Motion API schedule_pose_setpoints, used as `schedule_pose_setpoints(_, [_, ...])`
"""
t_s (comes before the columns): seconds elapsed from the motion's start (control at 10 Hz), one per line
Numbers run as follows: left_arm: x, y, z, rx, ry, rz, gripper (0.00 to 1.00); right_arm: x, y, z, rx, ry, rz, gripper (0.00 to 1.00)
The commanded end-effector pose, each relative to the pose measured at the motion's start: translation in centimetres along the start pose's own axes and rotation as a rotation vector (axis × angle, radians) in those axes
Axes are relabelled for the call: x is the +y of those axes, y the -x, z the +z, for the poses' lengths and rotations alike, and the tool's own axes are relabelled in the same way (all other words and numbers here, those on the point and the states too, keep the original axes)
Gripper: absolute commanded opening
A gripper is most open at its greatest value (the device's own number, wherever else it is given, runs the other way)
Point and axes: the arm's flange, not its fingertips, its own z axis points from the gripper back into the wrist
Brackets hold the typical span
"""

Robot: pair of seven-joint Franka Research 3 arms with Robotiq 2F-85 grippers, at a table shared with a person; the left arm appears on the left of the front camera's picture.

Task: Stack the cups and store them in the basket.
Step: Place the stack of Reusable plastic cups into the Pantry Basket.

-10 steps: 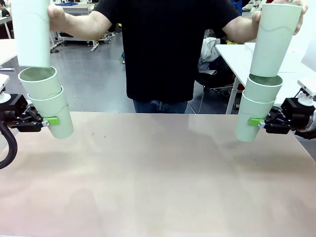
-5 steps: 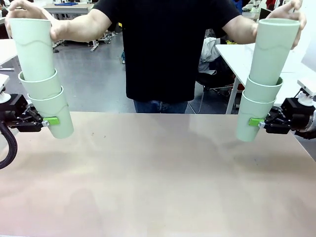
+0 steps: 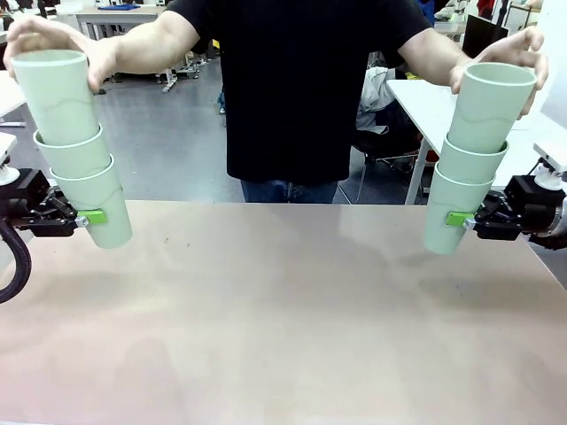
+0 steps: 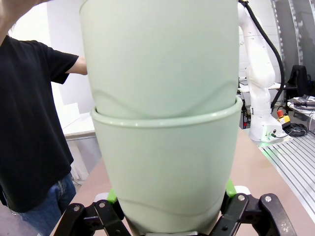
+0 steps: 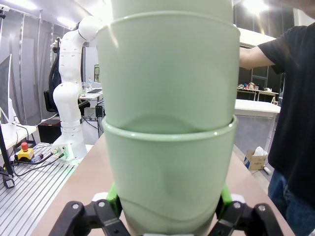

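Note:
Two stacks of pale mint-green cups hang above the table, each three high. My left gripper [image 3: 89, 218] is shut on the bottom cup [image 3: 104, 208] of the left stack, which leans a little. A person's hand [image 3: 49, 37] rests on that stack's top cup [image 3: 55, 91]. My right gripper [image 3: 457, 220] is shut on the bottom cup [image 3: 450, 215] of the right stack, and the person's other hand [image 3: 514, 51] is on its top cup [image 3: 489, 104]. Close up, the left stack [image 4: 162, 128] stands between green pads [image 4: 230, 188], and the right stack [image 5: 170, 132] likewise. The basket is out of view.
The person in a black shirt [image 3: 301, 88] stands at the far edge of the tan table [image 3: 283, 328]. A white table [image 3: 425, 102] lies behind at the right. The other white arm [image 4: 258, 73] stands far off in each wrist view.
The person has pushed a third cup down into each stack; both top cups now sit lower and nested. My grippers have not moved.

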Motion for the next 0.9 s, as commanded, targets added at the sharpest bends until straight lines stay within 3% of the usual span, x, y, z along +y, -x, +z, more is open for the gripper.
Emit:
schedule_pose_setpoints(0.0, [-0.13,-0.36,-0.27,-0.003,0.000,-0.007,0.85,0.13,-0.21,-0.11,-0.002,0.000,0.011,0.87])
schedule_pose_setpoints(0.8, [-0.13,-0.36,-0.27,-0.003,0.000,-0.007,0.85,0.13,-0.21,-0.11,-0.002,0.000,0.011,0.87])
